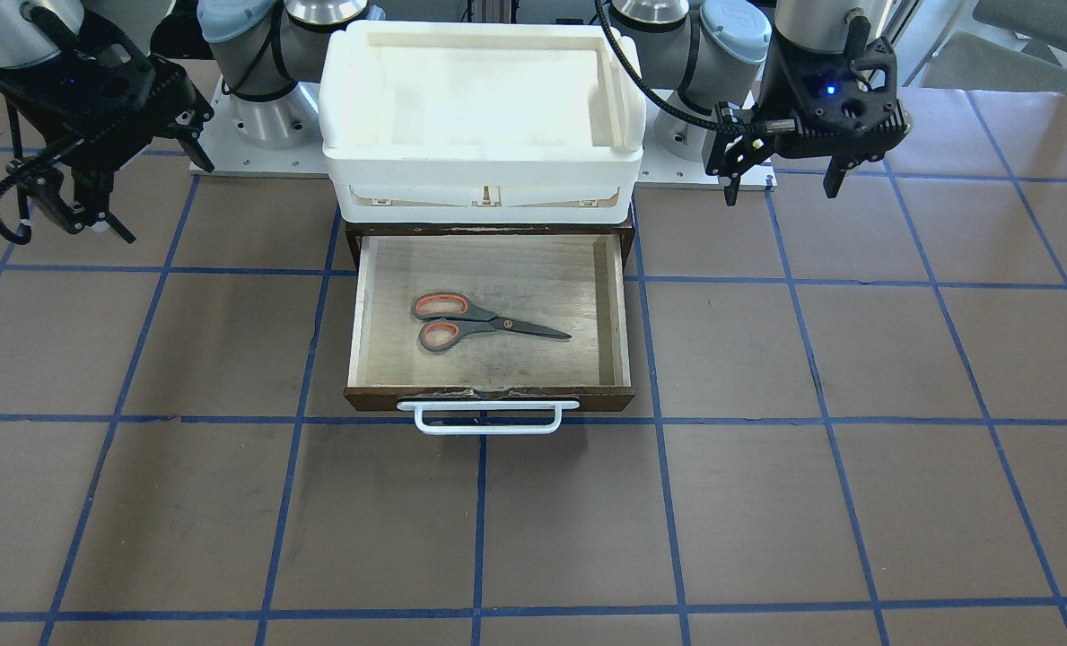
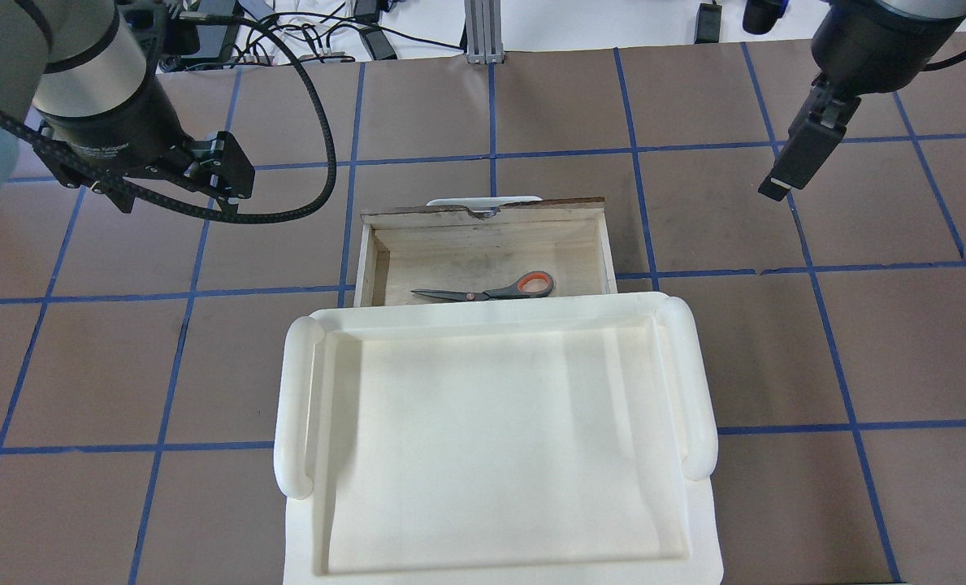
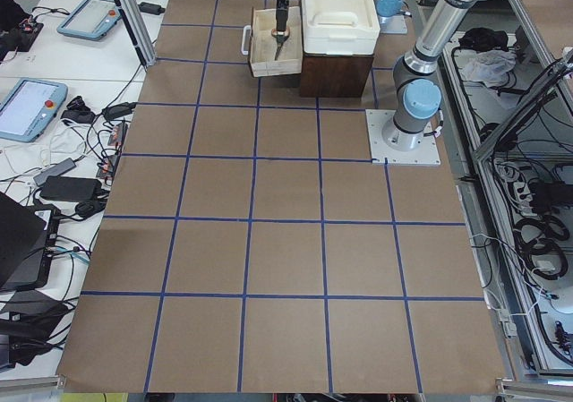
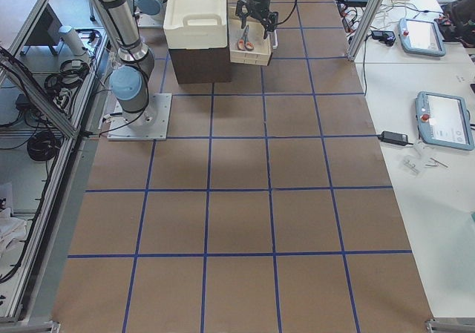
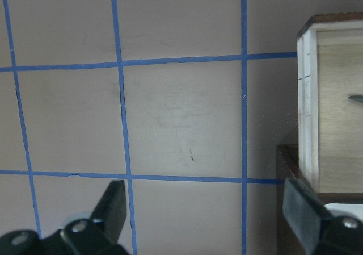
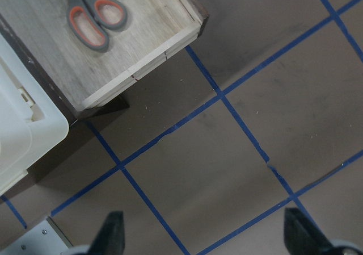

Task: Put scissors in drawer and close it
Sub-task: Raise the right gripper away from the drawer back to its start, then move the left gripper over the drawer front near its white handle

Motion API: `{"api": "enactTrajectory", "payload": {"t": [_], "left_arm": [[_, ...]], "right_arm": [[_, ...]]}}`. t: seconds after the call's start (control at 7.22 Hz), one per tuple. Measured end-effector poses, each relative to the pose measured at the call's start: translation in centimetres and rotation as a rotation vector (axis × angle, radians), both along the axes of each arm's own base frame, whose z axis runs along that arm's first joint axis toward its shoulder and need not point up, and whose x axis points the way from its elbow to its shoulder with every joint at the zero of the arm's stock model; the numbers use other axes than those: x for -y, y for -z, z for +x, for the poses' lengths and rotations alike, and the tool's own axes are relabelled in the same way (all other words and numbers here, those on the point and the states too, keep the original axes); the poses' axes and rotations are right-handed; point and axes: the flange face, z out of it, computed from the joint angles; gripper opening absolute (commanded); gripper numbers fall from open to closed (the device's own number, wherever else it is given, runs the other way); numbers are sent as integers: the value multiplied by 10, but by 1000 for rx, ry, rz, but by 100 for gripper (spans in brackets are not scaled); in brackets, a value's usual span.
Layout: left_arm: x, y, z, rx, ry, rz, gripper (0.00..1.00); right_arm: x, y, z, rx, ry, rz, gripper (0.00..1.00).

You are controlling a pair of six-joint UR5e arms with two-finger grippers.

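Note:
The scissors (image 1: 484, 323), with dark grey handles lined orange-red, lie flat inside the open wooden drawer (image 1: 358, 314), blades pointing to the robot's left. They also show in the overhead view (image 2: 491, 290) and the right wrist view (image 6: 93, 16). The drawer's white bar handle (image 1: 488, 417) faces away from the robot. My left gripper (image 1: 780, 193) is open and empty, above the table beside the drawer's left side. My right gripper (image 1: 161, 197) is open and empty, above the table off the drawer's right side.
A white plastic tray (image 2: 296, 406) sits on top of the dark brown cabinet (image 6: 34, 175) that the drawer slides out of. The brown table surface (image 1: 766, 502) carries blue tape grid lines. The arm bases (image 1: 264, 126) stand behind the tray.

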Motion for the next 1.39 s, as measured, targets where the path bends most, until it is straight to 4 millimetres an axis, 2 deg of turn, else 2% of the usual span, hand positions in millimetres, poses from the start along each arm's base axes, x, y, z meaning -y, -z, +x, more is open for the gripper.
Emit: {"api": "enactTrajectory", "payload": {"t": [0.28,0.42,0.69,0.97,1.11,1.39], "left_arm": [[14,12,-23,-58,-63,-21,100],[16,12,-36,-17,-45,-36,100],[26,18,-50,26,-23,-46,100],[51,39,-66,-47,-23,-69,100],[62,49,-79,-72,-26,-86,100],[82,67,-104,-108,-49,-90,100]], "right_arm": [[11,-3,-5,-16,300,-51,100],[16,-1,-3,-9,476,-57,100],[24,14,30,-2,717,-44,100],[21,20,67,-21,834,-70,100],[15,22,77,-54,841,-87,100],[3,7,79,-70,834,-133,100]]}}
